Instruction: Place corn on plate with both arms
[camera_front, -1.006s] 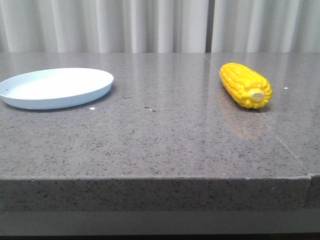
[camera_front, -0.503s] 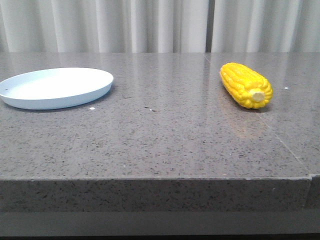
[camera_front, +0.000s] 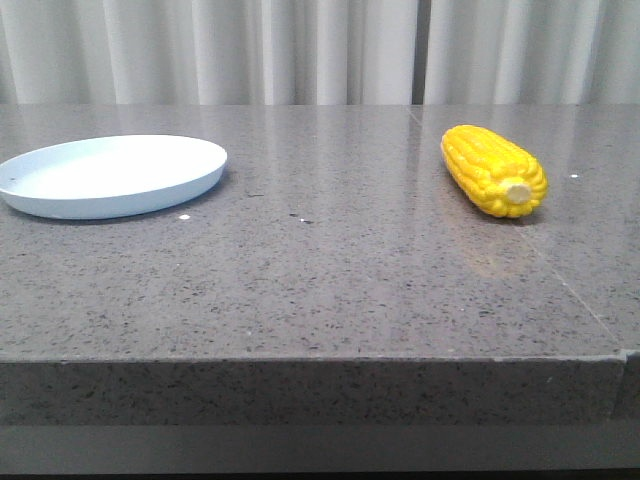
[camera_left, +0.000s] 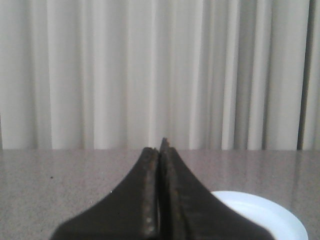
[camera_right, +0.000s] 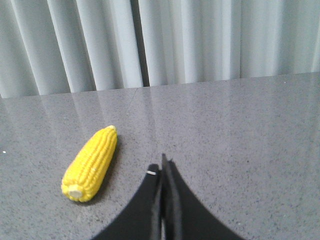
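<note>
Corn (camera_front: 494, 170) lies right, well apart from plate (camera_front: 112, 175), stub toward robot; right gripper (camera_right: 162, 167) nearer. Both grippers pressed together, left gripper (camera_left: 159, 150) too.

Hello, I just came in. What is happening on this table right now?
Nothing is being handled yet. The corn lies on its side on the right part of the grey table, its pale stub end toward the camera. The plate sits apart on the left with nothing on it. The left gripper and the right gripper are both shut and hold nothing; neither touches the corn. The job of putting the corn on the plate is not started.
</note>
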